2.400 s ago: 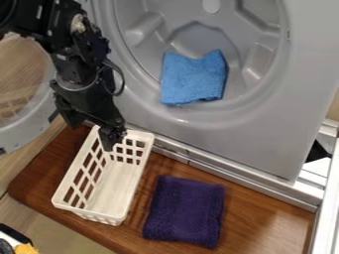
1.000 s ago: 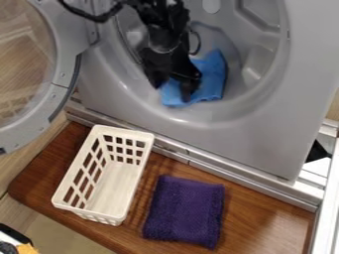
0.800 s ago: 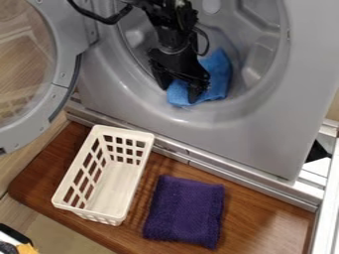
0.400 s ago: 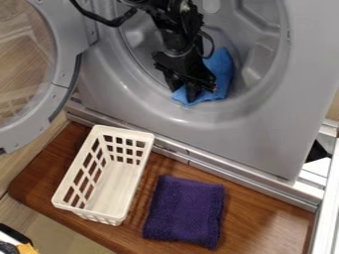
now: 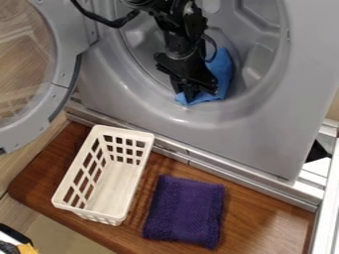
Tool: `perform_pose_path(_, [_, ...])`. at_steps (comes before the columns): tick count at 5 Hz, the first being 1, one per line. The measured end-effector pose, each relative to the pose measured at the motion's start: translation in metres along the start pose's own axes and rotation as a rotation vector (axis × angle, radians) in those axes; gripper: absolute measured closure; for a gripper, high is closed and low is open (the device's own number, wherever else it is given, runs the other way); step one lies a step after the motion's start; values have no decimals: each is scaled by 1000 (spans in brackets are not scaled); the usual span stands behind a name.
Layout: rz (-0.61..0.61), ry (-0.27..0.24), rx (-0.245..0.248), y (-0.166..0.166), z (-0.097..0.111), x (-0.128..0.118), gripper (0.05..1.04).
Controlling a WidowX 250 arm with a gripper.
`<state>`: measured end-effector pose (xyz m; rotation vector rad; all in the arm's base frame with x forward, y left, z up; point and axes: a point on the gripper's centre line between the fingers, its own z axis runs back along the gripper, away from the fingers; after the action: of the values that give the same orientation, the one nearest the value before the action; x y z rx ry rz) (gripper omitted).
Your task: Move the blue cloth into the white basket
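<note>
The blue cloth (image 5: pixel 224 68) lies in the round mouth of a grey front-loading machine (image 5: pixel 265 144), against the lower edge of the opening, partly covered by the hand (image 5: pixel 191 94). It looks like soft terry, light and limp, with enough nap that it should not slip easily. Nothing about it seems fragile; the likelier trouble is a thin pinch pulling free, or a trailing corner snagging on the machine's lip. A deep hold on the bunched lower left corner, taking in more than one layer, would serve best. The hand points down at that corner and overlaps it; its fingers have mostly closed, but whether it has hold of the cloth, I cannot tell.

The arm (image 5: pixel 179 42) comes in from the top edge, a black cable (image 5: pixel 102 19) looping off to its left. Below the machine is a reddish-brown wooden surface (image 5: pixel 261 216). The white basket (image 5: pixel 118 184) stands upright toward its left edge, its far end near the machine's base. Its lattice sides could catch a loose hem, so the cloth is best lowered from well above the rim. A folded purple cloth (image 5: pixel 185 211) lies just right of the basket, near the surface's front edge. The machine's round door (image 5: pixel 63 74) hangs open at the left, and a pale metal frame (image 5: pixel 323 193) runs down the right.
</note>
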<state>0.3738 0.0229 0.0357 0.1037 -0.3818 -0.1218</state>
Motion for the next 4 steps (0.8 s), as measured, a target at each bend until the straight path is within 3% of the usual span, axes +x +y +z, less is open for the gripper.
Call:
perform_pose_path(3, [-3, -23, 41, 14, 58, -9, 987])
perform_pose_path(4, [-5, -25, 54, 21, 81, -32, 987])
